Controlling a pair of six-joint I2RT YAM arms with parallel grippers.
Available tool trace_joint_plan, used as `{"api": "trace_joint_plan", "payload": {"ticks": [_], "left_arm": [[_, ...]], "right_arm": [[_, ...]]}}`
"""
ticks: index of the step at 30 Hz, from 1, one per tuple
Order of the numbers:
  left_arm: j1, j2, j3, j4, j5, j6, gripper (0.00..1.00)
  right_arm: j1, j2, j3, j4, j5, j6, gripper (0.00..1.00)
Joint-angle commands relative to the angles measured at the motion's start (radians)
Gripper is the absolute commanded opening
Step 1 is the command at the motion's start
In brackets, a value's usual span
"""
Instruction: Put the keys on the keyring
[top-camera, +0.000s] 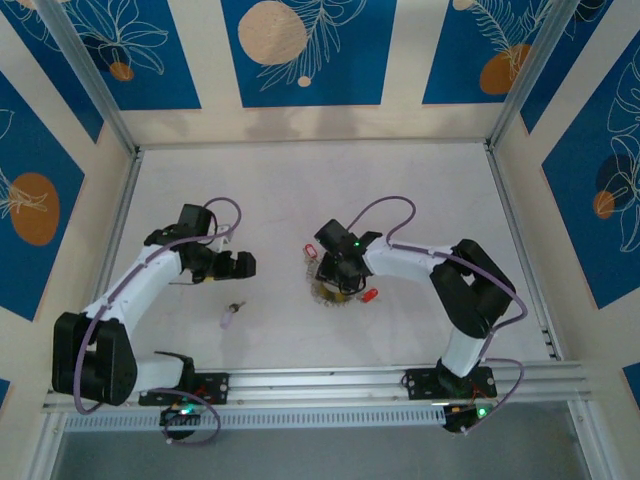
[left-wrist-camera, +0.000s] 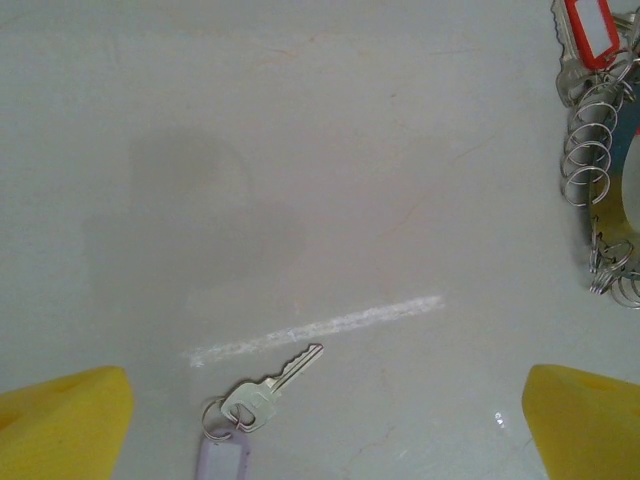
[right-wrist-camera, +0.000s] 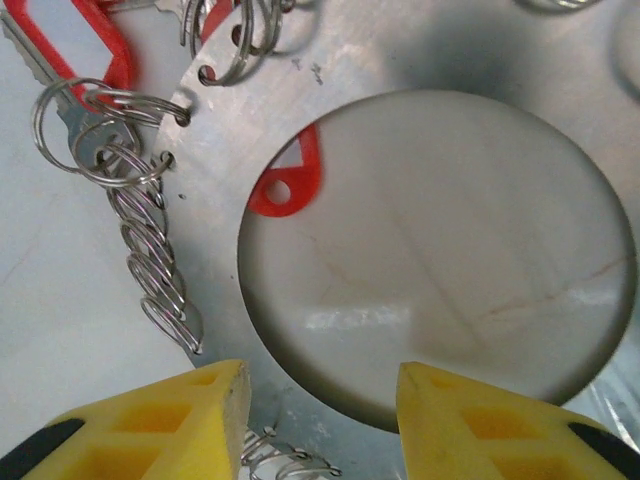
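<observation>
From above, the right gripper (top-camera: 345, 275) hides most of the keyring (right-wrist-camera: 420, 80), which lies near the tabletop's middle. Up close it is a flat, dull-silver plate with one big round hole, cut off at the frame edges. Thin wire split rings (right-wrist-camera: 150, 270) hang from its punched rim. A red plastic tag (right-wrist-camera: 308, 160) peeps through the hole, half tucked under the metal. The yellow fingers (right-wrist-camera: 150, 420) stand half apart over the near band; whether they pinch it I cannot tell. The left gripper (top-camera: 236, 265) gapes wide. Toward the near edge lies a loose key (left-wrist-camera: 270, 385), its pale tag (left-wrist-camera: 222, 460) cut off.
</observation>
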Motion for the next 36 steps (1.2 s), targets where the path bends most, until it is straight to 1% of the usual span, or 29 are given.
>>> {"api": "trace_joint_plan", "payload": {"ticks": [1,4,8,11,16,21,26,29,32,36], "left_arm": [[0.012,-0.017,-0.013,-0.016,-0.015,0.01,1.0],[0.012,-0.013,-0.01,-0.016,-0.015,0.009,1.0],[0.013,-0.013,-0.011,-0.015,-0.015,0.01,1.0],[0.013,-0.011,-0.01,-0.015,-0.015,0.009,1.0],[0.012,-0.016,-0.01,-0.017,-0.014,0.01,1.0],[0.013,-0.017,-0.01,-0.013,-0.015,0.009,1.0],[0.012,-0.011,-0.009,-0.014,-0.011,0.008,1.0],[0.013,-0.02,-0.011,-0.017,-0.018,0.008,1.0],[0.013,-0.026,-0.015,-0.016,-0.02,0.007,1.0],[0.012,-0.024,-0.013,-0.016,-0.016,0.006,1.0]], "right_arm": [[0.011,0.021,0.032,-0.027,0.029,0.003,0.45],[0.01,0.045,0.037,-0.031,0.032,0.0,0.48],[0.01,0.06,0.045,-0.055,0.047,-0.013,0.48],[0.011,0.058,0.042,-0.071,0.062,-0.02,0.47],[0.012,0.033,0.025,-0.11,0.103,-0.021,0.41],[0.017,-0.016,0.026,-0.141,0.132,-0.02,0.4],[0.033,-0.025,0.04,-0.117,0.092,0.023,0.4],[0.06,-0.009,0.056,-0.104,0.069,0.072,0.41],[0.067,0.017,0.079,-0.097,0.039,0.12,0.42],[0.085,0.049,0.111,-0.101,0.048,0.134,0.43]]}}
